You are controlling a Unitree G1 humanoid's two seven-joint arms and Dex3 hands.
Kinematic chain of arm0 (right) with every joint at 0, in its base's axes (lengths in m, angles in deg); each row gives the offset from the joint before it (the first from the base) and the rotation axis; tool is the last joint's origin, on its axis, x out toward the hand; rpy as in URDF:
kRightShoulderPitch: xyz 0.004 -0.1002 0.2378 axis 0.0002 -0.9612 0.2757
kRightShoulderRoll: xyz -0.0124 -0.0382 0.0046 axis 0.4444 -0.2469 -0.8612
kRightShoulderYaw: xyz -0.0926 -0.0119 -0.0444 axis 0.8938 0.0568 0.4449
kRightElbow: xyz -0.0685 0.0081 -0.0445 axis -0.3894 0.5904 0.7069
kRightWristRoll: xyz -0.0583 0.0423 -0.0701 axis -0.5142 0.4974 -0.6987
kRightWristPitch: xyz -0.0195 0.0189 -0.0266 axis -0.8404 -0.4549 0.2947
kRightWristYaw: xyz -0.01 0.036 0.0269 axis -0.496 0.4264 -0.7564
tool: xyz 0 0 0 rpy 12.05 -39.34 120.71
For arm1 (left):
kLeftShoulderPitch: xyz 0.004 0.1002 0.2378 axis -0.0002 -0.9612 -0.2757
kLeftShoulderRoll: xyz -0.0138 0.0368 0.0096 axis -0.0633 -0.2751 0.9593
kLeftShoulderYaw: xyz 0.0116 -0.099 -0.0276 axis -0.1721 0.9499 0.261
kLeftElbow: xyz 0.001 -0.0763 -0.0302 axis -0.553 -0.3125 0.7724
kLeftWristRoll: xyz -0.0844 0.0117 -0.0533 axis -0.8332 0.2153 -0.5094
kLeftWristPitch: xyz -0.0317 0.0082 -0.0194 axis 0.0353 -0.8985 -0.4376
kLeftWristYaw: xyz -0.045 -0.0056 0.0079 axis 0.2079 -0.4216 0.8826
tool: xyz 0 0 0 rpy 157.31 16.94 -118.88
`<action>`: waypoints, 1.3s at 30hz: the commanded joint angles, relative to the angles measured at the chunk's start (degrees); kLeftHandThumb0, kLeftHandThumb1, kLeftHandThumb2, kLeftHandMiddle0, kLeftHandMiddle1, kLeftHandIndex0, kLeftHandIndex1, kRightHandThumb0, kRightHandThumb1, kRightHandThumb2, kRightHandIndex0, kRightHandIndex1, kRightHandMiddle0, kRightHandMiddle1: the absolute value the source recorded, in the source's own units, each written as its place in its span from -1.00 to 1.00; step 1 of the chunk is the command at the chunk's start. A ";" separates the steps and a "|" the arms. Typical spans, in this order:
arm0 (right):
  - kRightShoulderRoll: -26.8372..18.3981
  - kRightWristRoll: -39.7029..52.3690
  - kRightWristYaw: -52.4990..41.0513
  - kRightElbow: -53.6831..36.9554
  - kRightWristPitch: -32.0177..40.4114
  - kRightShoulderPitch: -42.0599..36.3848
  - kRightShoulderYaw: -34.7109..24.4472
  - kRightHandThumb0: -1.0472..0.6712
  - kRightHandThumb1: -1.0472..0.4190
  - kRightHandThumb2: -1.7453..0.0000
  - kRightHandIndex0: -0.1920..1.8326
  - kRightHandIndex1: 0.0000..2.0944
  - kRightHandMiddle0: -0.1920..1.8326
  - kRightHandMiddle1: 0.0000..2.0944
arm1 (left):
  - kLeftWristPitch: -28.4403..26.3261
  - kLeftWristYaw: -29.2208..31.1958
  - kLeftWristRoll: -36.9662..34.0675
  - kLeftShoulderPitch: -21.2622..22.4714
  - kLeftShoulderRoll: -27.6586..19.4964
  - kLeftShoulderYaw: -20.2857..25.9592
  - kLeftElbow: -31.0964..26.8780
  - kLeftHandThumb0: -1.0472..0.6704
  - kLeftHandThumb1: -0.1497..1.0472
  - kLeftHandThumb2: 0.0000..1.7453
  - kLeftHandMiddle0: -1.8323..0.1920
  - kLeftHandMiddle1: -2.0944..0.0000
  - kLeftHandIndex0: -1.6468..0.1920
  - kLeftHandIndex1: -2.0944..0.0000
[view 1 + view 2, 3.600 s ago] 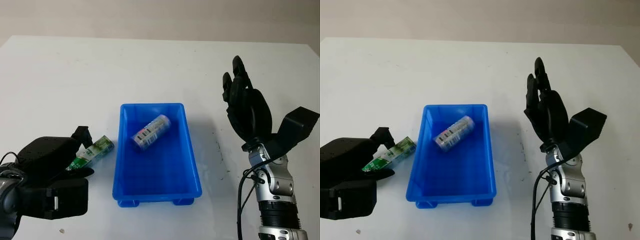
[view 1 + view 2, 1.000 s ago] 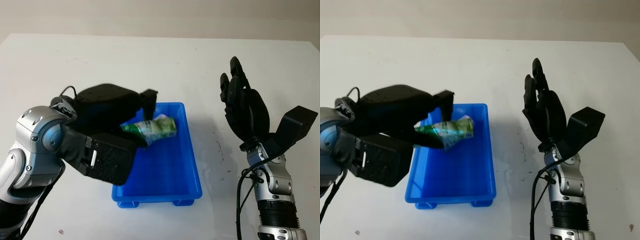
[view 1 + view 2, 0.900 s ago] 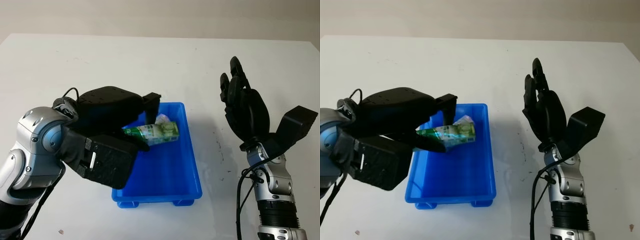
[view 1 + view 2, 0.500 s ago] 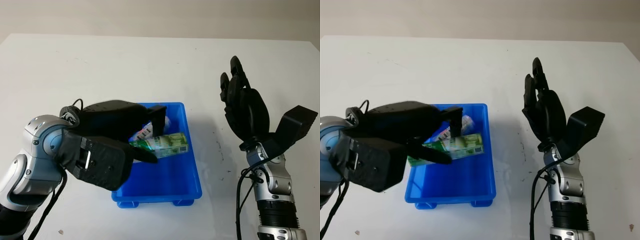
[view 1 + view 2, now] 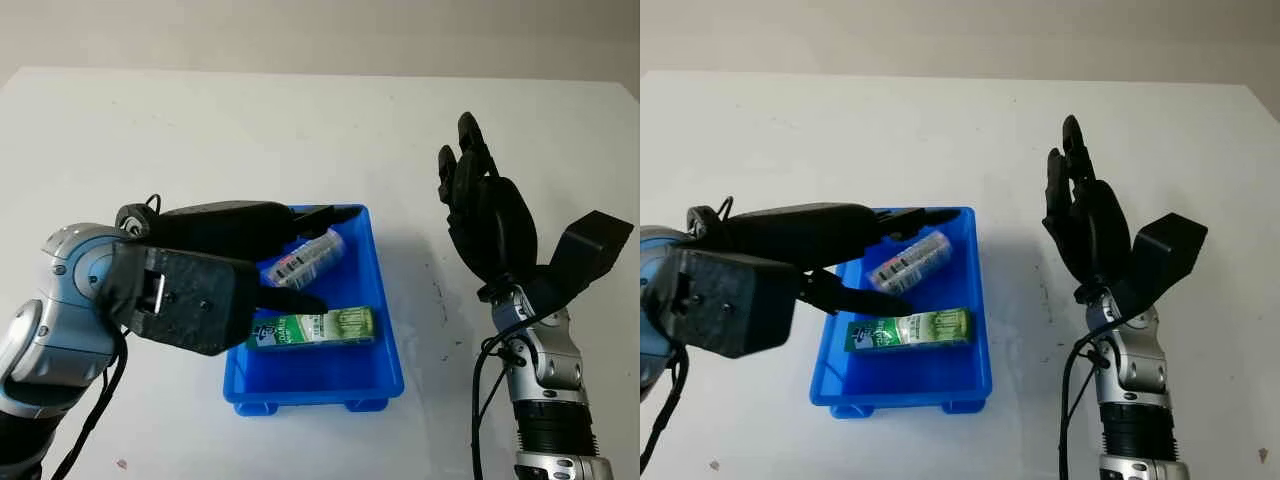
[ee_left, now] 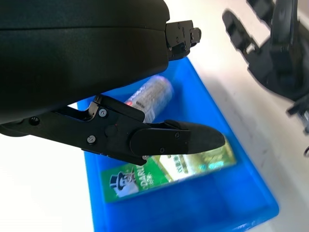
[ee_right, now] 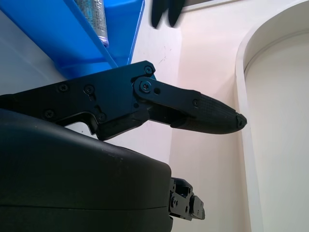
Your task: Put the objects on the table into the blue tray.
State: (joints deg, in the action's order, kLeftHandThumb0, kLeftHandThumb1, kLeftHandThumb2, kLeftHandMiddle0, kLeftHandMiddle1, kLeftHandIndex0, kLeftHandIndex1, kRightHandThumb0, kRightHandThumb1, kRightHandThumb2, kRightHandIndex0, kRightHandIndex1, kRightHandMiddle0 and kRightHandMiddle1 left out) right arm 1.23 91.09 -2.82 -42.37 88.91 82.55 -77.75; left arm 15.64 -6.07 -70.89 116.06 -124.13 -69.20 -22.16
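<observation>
Black 3-finger left robot hand [image 5: 240, 270], silver forearms, black cables.

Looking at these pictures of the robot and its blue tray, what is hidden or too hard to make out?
- Tray: its left wall is partly hidden by the left hand in both eye views.
- Green carton: its small print is too fine to read; a finger crosses it in the left wrist view.
- Tube: partly covered by the left hand; its label is unreadable.
- Right hand, open beside the tray: its arm is cut off by the bottom edge.

White table [image 5: 250, 130] w/ small dark marks; plain beige wall [image 5: 320, 35] behind; even light.
</observation>
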 commanded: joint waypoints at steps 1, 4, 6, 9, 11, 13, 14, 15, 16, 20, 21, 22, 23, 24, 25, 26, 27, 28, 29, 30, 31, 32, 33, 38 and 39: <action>0.41 0.17 0.28 -0.66 0.24 0.52 0.01 -0.58 -1.00 0.21 -1.00 -1.00 -1.00 -1.00 | -1.57 -1.70 -1.24 0.62 0.61 2.22 -0.77 -0.66 1.00 -0.56 1.00 1.00 1.00 1.00; 0.39 0.29 0.24 -0.65 0.16 0.64 0.04 -0.58 -1.00 0.22 -1.00 -1.00 -1.00 -1.00 | -0.79 -5.99 -3.90 -0.71 2.26 5.99 0.61 -0.70 1.00 -0.46 1.00 1.00 1.00 1.00; 0.28 0.40 0.11 -0.34 0.06 0.86 -0.05 -0.58 -1.00 0.21 -1.00 -1.00 -1.00 -1.00 | 1.24 -10.34 -5.51 -2.10 4.25 8.71 2.34 -0.71 1.00 -0.41 0.99 0.98 0.98 0.99; 0.31 0.25 0.55 -0.09 0.36 1.26 -0.10 -0.59 -1.00 0.22 -1.00 -1.00 -1.00 -1.00 | 3.09 -16.77 -7.82 -3.50 7.97 11.84 4.57 -0.73 1.00 -0.36 0.94 0.95 0.95 0.96; 0.41 0.24 0.78 0.23 0.49 1.64 -0.10 -0.60 -1.00 0.23 -1.00 -1.00 -1.00 -1.00 | 5.26 -20.31 -9.42 -4.41 10.21 13.43 6.09 -0.70 1.00 -0.31 0.94 0.95 0.95 0.96; 0.44 -0.05 1.04 0.50 0.42 1.94 0.07 -0.61 -1.00 0.25 -1.00 -1.00 -1.00 -1.00 | 6.72 -23.44 -10.31 -5.31 11.95 14.20 7.60 -0.68 1.00 -0.28 0.96 0.96 0.96 0.96; 0.41 -0.27 1.15 0.71 0.34 2.11 0.20 -0.62 -1.00 0.25 -1.00 -1.00 -1.00 -1.00 | 6.62 -24.86 -11.34 -5.74 13.21 14.77 8.41 -0.67 1.00 -0.27 0.97 0.96 0.96 0.96; 0.31 -0.50 1.11 0.88 0.21 2.22 0.35 -0.62 -1.00 0.24 -1.00 -1.00 -1.00 -1.00 | 6.98 -26.36 -12.63 -6.34 14.75 15.52 9.38 -0.66 1.00 -0.27 0.98 0.96 0.97 0.96; 0.23 -0.68 0.97 0.99 -0.03 2.27 0.48 -0.62 -1.00 0.24 -1.00 -1.00 -1.00 -1.00 | 6.56 -28.01 -13.62 -7.01 16.12 16.28 10.02 -0.64 1.00 -0.27 0.99 0.97 0.97 0.97; 0.05 -1.51 1.02 1.57 -0.64 2.67 0.71 -0.63 -1.00 0.22 -1.00 -1.00 -1.00 -1.00 | 9.65 -34.51 -15.59 -9.44 20.25 19.12 14.76 -0.63 1.00 -0.25 1.00 0.99 1.00 1.00; -0.02 -1.81 1.16 1.64 -0.62 2.83 0.75 -0.63 -1.00 0.21 -1.00 -1.00 -1.00 -1.00 | 10.35 -36.04 -16.19 -9.64 21.23 19.90 16.24 -0.63 1.00 -0.24 1.00 0.99 1.00 1.00; -0.06 -2.03 1.22 1.67 -0.62 2.95 0.74 -0.63 -1.00 0.21 -1.00 -1.00 -1.00 -1.00 | 10.81 -37.74 -16.55 -9.75 22.11 20.57 17.73 -0.64 1.00 -0.24 1.00 0.99 1.00 0.99; -0.09 -2.06 1.11 1.83 -0.61 3.15 0.66 -0.63 -1.00 0.21 -1.00 -1.00 -1.00 -1.00 | 11.31 -39.08 -17.04 -9.69 22.79 21.22 19.53 -0.67 1.00 -0.26 0.99 0.98 0.98 0.98; -0.18 -2.19 1.05 1.91 -0.52 3.31 0.64 -0.63 -1.00 0.20 -1.00 -1.00 -1.00 -1.00 | 11.72 -40.16 -17.82 -9.60 23.45 21.96 21.36 -0.69 1.00 -0.27 0.99 0.97 0.99 0.98; -0.27 -2.34 0.99 2.02 -0.38 3.49 0.64 -0.63 -1.00 0.19 -1.00 -1.00 -1.00 -1.00 | 12.53 -40.87 -18.44 -9.53 23.77 22.49 23.38 -0.70 1.00 -0.29 1.00 0.97 0.99 0.98; -0.32 -2.67 1.26 2.05 -0.10 3.71 0.68 -0.64 -1.00 0.18 -1.00 -1.00 -1.00 -1.00 | 13.71 -41.41 -18.86 -9.48 23.95 22.84 25.50 -0.71 1.00 -0.29 1.00 0.99 0.99 0.98; -0.34 -2.97 1.45 2.08 0.10 3.90 0.72 -0.64 -1.00 0.17 -1.00 -1.00 -1.00 -1.00 | 14.77 -42.01 -19.07 -9.51 24.13 23.07 27.26 -0.71 1.00 -0.29 1.00 0.99 1.00 0.99; -0.37 -3.29 1.52 2.31 -0.04 4.11 0.78 -0.64 -1.00 0.17 -1.00 -1.00 -1.00 -1.00 | 15.98 -42.57 -19.09 -9.61 24.26 23.13 28.85 -0.71 1.00 -0.28 1.00 1.00 1.00 1.00; -0.42 -3.53 1.47 2.56 -0.22 4.30 0.83 -0.64 -1.00 0.16 -1.00 -1.00 -1.00 -1.00 | 16.89 -43.19 -19.15 -9.73 24.52 23.19 30.07 -0.70 1.00 -0.28 1.00 1.00 1.00 1.00; -0.41 -3.67 1.43 2.74 -0.32 4.45 0.83 -0.64 -1.00 0.15 -1.00 -1.00 -1.00 -1.00 | 17.70 -43.66 -19.34 -9.85 24.77 23.26 31.16 -0.70 1.00 -0.28 1.00 1.00 1.00 1.00; -0.35 -3.82 1.45 2.89 -0.41 4.58 0.84 -0.63 -1.00 0.14 -1.00 -1.00 -1.00 -1.00 | 18.61 -44.05 -19.52 -10.03 25.04 23.35 32.17 -0.70 1.00 -0.27 1.00 1.00 1.00 1.00; -0.27 -3.91 1.45 3.14 -0.48 4.77 0.83 -0.63 -1.00 0.14 -1.00 -1.00 -1.00 -1.00 | 19.70 -44.25 -19.77 -10.13 25.26 23.42 33.32 -0.70 1.00 -0.27 1.00 1.00 1.00 1.00; -0.22 -4.01 1.43 3.42 -0.54 4.96 0.84 -0.63 -1.00 0.13 -1.00 -1.00 -1.00 -1.00 | 20.71 -44.45 -20.11 -10.18 25.54 23.52 34.41 -0.71 1.00 -0.25 1.00 1.00 1.00 1.00; -0.21 -5.05 1.93 4.47 -0.60 5.66 1.16 -0.63 -1.00 0.11 -1.00 -1.00 -1.00 -1.00 | 24.95 -45.68 -20.45 -10.75 26.70 23.10 37.74 -0.70 1.00 -0.21 1.00 1.00 1.00 1.00; -0.15 -5.21 2.17 4.59 -0.47 5.78 1.15 -0.63 -1.00 0.10 -1.00 -1.00 -1.00 -1.00 | 25.56 -45.95 -20.33 -10.87 26.83 22.97 37.99 -0.70 1.00 -0.20 1.00 1.00 1.00 1.00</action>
State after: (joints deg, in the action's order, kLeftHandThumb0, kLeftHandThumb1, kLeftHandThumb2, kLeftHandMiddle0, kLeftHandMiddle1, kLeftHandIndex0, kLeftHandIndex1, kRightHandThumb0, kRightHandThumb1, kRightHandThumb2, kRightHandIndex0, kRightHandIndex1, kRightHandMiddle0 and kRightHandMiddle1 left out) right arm 1.27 86.13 -0.88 -37.97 88.89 87.25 -76.54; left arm 40.06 -51.66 -91.22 105.80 -97.54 -46.00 15.42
